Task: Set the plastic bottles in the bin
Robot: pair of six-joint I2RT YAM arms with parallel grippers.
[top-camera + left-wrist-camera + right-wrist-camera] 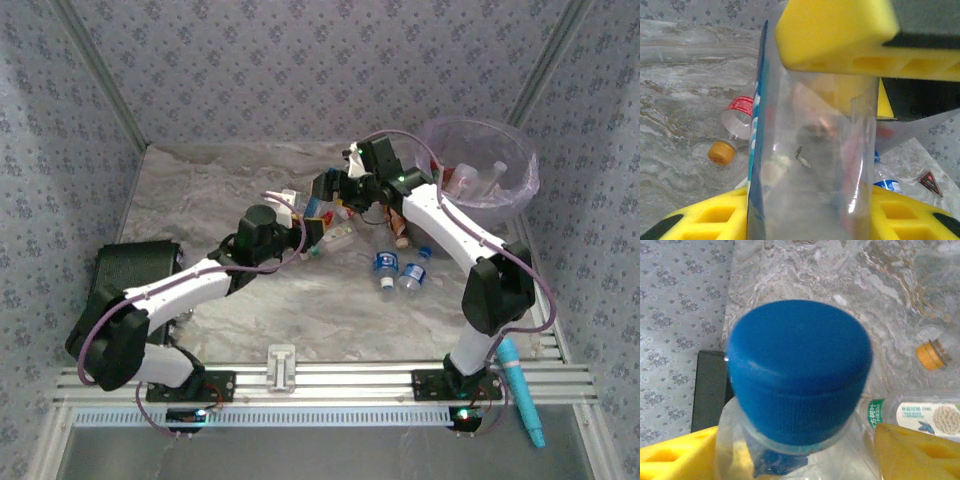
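DESK: While both arms reach over the middle of the marble-patterned bench (200, 190), what is each one handling?

PHOTOGRAPHER: The left gripper (805, 125) has its yellow foam fingers (840, 35) clamped across a clear plastic bottle with a blue-edged label (810, 190). The right gripper (792, 455) is closing round a clear plastic bottle with a round blue cap (800, 370), cap toward the lens.

DESK: And the target?

PHOTOGRAPHER: The round translucent bin with a pale lilac liner (520, 170) stands at the bench's far right corner, with a few items inside. More bottles lie loose mid-bench, among them two small blue-labelled bottles (385, 265) toward the right edge.

DESK: How should the carry go?

PHOTOGRAPHER: The grippers sit close together, so one arm at a time looks wise. The right, nearer the bin, should lift clear of the pile, swing to that corner and let go only once it is above the opening. The left's thin-walled bottle could buckle, so it wants a steady squeeze.
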